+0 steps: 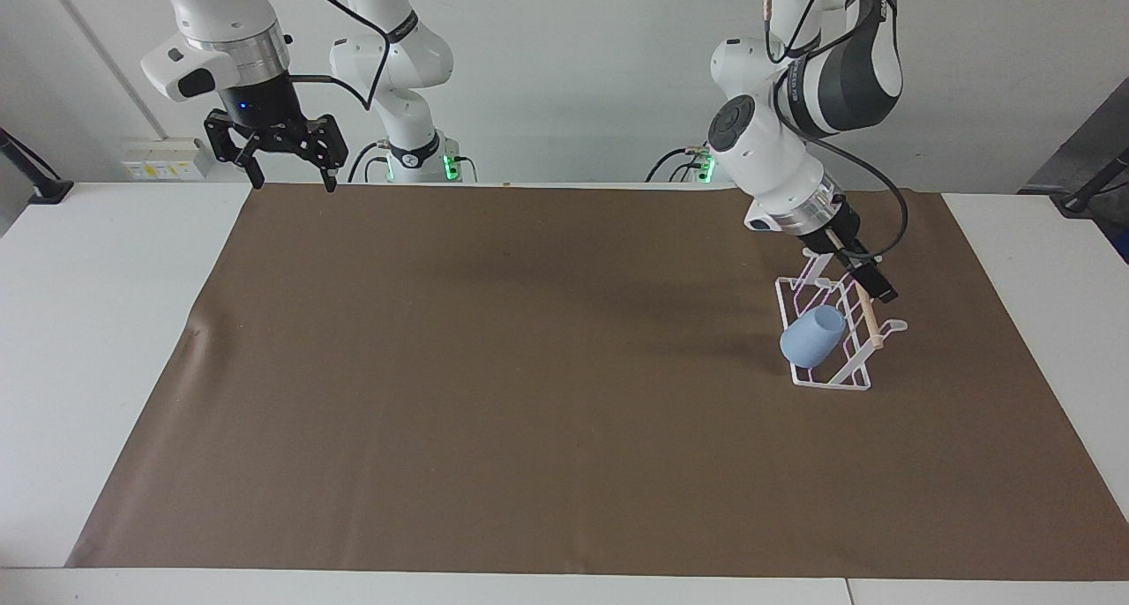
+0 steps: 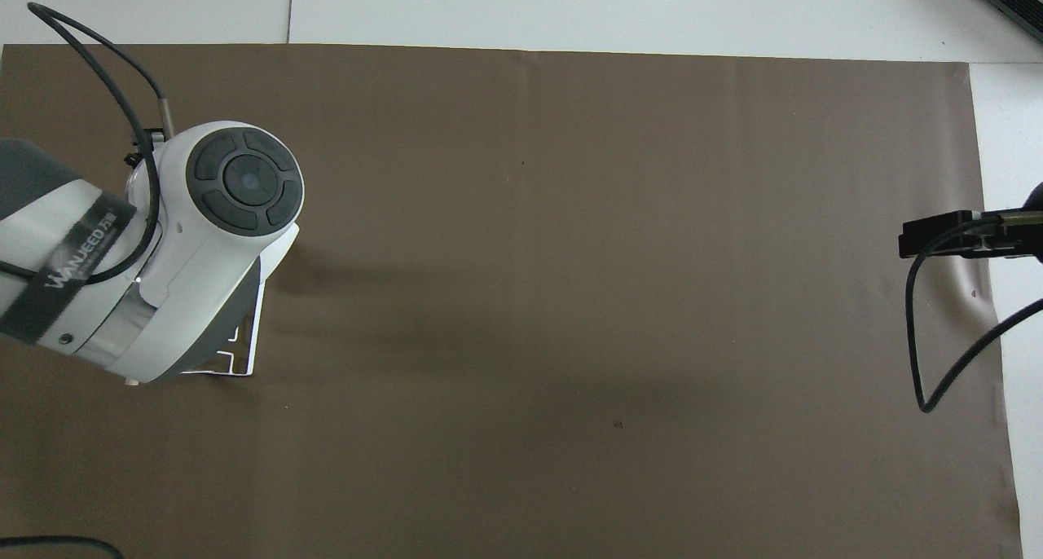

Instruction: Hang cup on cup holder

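Note:
The light blue cup (image 1: 811, 336) hangs tilted on a prong of the white wire cup holder (image 1: 838, 377), which stands on the mat toward the left arm's end. The holder's wooden dowel (image 1: 866, 316) runs along its top. My left gripper (image 1: 880, 289) is up over the holder's top bar, apart from the cup and holding nothing. My right gripper (image 1: 291, 180) is open and empty, raised over the mat's corner by the right arm's base. In the overhead view the left arm hides the cup, and only a corner of the holder's base (image 2: 247, 362) shows.
A brown mat (image 1: 529, 393) covers most of the white table (image 1: 106, 323). A black part of the right hand with its cable (image 2: 945, 235) shows at the mat's edge in the overhead view.

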Controlling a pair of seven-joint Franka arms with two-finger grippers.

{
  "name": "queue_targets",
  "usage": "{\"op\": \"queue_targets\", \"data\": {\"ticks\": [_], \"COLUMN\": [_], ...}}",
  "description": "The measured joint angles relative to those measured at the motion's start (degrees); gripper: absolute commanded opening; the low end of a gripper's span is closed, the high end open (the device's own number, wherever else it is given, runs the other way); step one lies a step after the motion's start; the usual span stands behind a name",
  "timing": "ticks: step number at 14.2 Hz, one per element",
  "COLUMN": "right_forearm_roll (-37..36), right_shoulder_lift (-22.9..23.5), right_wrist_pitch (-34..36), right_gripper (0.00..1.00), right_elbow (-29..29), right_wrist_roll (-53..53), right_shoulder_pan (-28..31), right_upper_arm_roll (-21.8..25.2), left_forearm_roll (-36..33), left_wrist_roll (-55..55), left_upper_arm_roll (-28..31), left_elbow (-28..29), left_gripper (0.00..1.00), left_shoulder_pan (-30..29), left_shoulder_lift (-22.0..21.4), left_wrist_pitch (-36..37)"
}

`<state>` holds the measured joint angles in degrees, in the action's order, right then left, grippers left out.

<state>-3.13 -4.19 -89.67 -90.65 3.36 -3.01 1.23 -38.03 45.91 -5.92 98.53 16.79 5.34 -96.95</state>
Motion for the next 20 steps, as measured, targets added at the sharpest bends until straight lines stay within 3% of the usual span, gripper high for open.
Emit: {"op": "queue_targets", "data": {"ticks": [6, 11, 20], "right_forearm_roll": [0.1, 0.2, 0.2], "right_shoulder_lift": [-0.1, -0.7, -1.2], "right_wrist_pitch": [0.1, 0.3, 0.3], "right_gripper": [1.00, 1.00, 1.00], "right_elbow": [-0.7, -1.5, -2.3], "right_wrist_roll": [0.0, 0.0, 0.0], "right_shoulder_pan": [0.4, 0.3, 0.4], "right_upper_arm_roll": [0.0, -0.1, -0.1], "left_forearm_roll": [21.9, 33.9, 37.1], "left_wrist_roll": [-16.1, -32.3, -40.4], "left_upper_arm_roll": [0.5, 0.9, 2.9], "left_elbow": [-5.9, -8.0, -8.6], "left_gripper": [1.00, 1.00, 1.00], "left_shoulder_pan": [-3.8, -5.6, -8.5], "left_shoulder_lift": [-0.1, -0.8, -9.6], "left_wrist_pitch": [2.5, 5.8, 14.9]}}
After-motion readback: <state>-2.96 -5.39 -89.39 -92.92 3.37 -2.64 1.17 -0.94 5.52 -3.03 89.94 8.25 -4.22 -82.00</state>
